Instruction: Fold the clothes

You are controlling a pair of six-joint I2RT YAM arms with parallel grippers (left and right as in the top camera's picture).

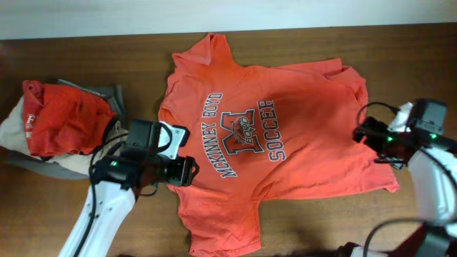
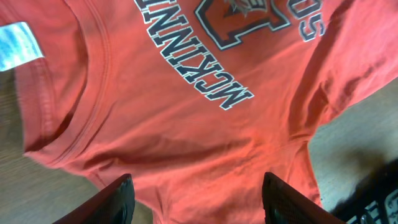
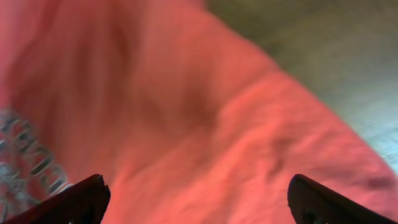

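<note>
Across the brown tabletop (image 1: 107,57) the orange-red T-shirt (image 1: 285,121) lies spread out, print up, collar (image 1: 166,113) toward the left arm, hem (image 1: 371,128) toward the right arm, one sleeve at the far edge and one at the near edge. Cloth not fully flat, creases near hem and lower sleeve. Pile of other clothes (image 1: 61,118) sits just beside the left arm, apart from the shirt.

Risks:
- Pinch takes only the top layer, so the shirt peels open instead of folding. Likely at the collar.
- Two arms lift at uneven points, giving a skewed fold with creases trapped in it.
- Left arm swings wide and drags the pile.
- Right wrist view is blurry, so edge contact is hard to judge and the hem may be missed.

Pose: the left arm reaches in from the near-left. Left tool (image 1: 187,171) is over the shoulder area below the collar, jaws partly open, nothing held. The right arm is bent in from the near-right. Right tool (image 1: 360,134) is at the hem edge, jaws wide apart and empty. Neither touches the cloth.
</note>
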